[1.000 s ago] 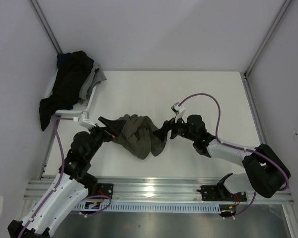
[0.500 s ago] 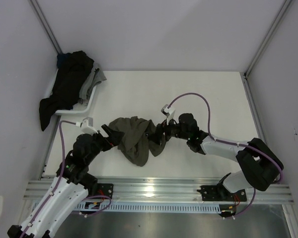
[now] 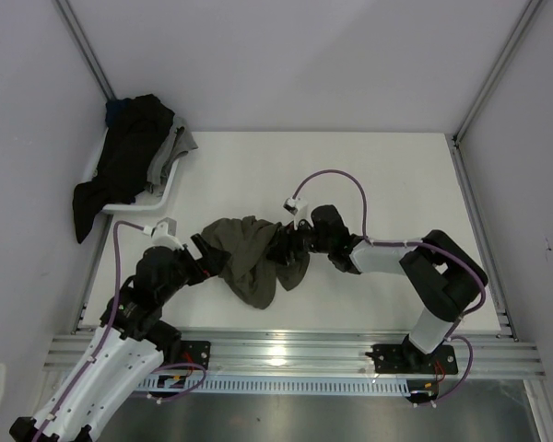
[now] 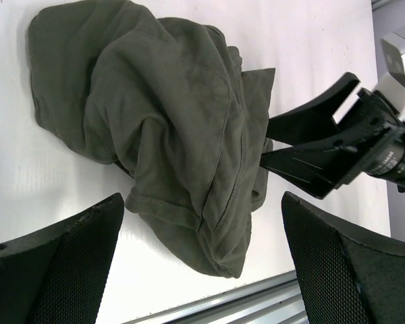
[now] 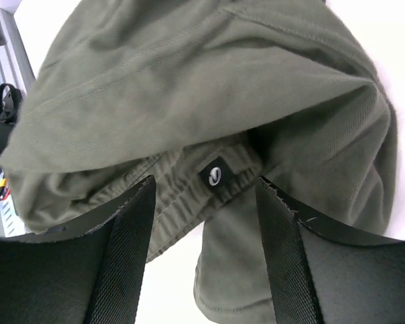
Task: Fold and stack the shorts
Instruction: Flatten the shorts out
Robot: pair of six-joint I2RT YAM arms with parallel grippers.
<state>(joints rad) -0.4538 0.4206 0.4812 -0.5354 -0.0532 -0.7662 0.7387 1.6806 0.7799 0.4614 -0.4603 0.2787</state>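
The olive-green shorts (image 3: 251, 260) lie crumpled mid-table, seen close in the left wrist view (image 4: 169, 115). My left gripper (image 3: 205, 256) is open at their left edge, its jaws wide either side of the cloth's near end (image 4: 202, 199). My right gripper (image 3: 284, 246) is at the shorts' right edge. Its jaws stand apart around the waistband with the small black label (image 5: 216, 175), not pressed on it. The black shorts (image 3: 127, 164) hang over the white basket (image 3: 169, 191) at the back left.
Grey cloth (image 3: 175, 147) also lies in the basket. A metal rail (image 3: 286, 348) runs along the table's near edge, just beyond the shorts' lower end. White walls close in the table at the left, back and right.
My right gripper has moved left onto the shorts' right edge, and its jaws have narrowed. The left gripper has shifted slightly. The olive shorts are still loosely crumpled.
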